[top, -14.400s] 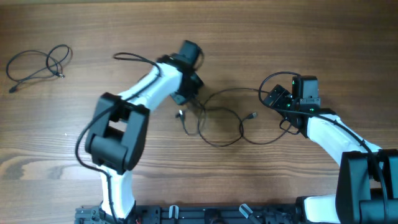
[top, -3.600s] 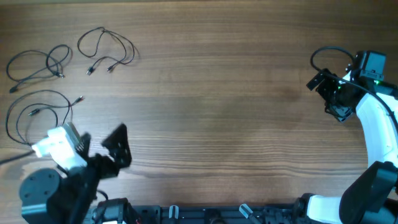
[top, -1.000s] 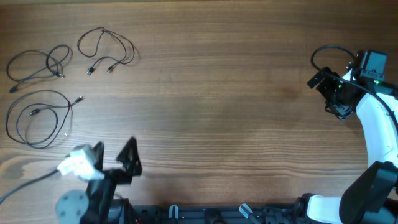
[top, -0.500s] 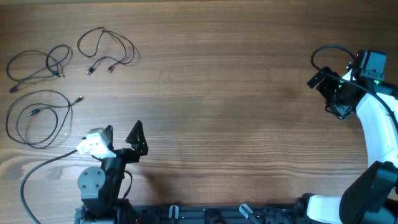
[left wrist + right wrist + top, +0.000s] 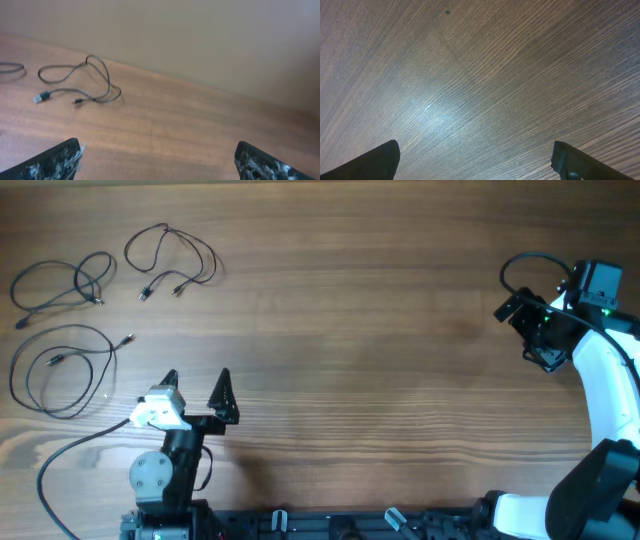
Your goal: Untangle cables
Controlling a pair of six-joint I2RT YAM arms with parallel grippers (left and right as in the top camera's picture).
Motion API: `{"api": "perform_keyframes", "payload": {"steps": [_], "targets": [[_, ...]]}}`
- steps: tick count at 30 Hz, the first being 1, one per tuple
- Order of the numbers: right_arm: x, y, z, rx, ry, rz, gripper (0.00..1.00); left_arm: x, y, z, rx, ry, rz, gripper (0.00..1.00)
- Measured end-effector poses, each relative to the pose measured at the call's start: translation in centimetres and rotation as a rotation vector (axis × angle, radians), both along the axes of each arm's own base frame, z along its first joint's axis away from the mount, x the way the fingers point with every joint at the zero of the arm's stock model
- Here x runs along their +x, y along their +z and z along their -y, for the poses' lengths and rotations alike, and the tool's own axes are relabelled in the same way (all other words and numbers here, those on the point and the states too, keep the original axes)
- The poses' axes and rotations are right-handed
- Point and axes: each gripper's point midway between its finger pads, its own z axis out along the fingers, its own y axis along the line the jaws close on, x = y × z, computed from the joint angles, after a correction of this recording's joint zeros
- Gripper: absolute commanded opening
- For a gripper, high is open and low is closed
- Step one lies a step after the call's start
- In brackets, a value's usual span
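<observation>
Three thin black cables lie apart as loose loops at the table's far left in the overhead view: one (image 5: 82, 283) at the top left, one (image 5: 190, 243) to its right, one (image 5: 108, 352) below them. My left gripper (image 5: 197, 383) stands open near the front edge, to the right of the lowest loop and touching none. The left wrist view shows the upper right cable (image 5: 106, 80) far ahead with its plug ends, between wide-apart fingertips (image 5: 55, 160). My right gripper (image 5: 527, 335) hangs open at the far right over bare wood, with nothing between its fingertips (image 5: 585, 162).
The wooden table (image 5: 350, 330) runs between the two arms. A thick black cable (image 5: 60, 465) from the left arm loops over the front left corner. The arms' bases stand along the front edge. A plain wall rises behind the table's far edge in the left wrist view.
The left arm has folded back to the front edge and turned its open gripper toward the far side. The cables and the right arm have not moved in the last seconds.
</observation>
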Motion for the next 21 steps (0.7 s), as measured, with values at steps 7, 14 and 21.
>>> {"api": "perform_keyframes", "payload": {"steps": [7, 14, 21], "targets": [[0.00, 0.00, 0.00, 0.000, 0.000, 0.000, 1.00, 0.02, 0.02, 0.01, 0.005, -0.001, 0.003, 1.00], [0.00, 0.00, 0.00, 0.000, 0.000, 0.000, 1.00, 0.01, 0.04, 0.13, 0.072, -0.012, 0.011, 0.99], [0.00, 0.00, 0.00, 0.000, 0.000, 0.000, 1.00, 0.01, 0.04, 0.13, 0.111, -0.015, 0.016, 1.00]]}}
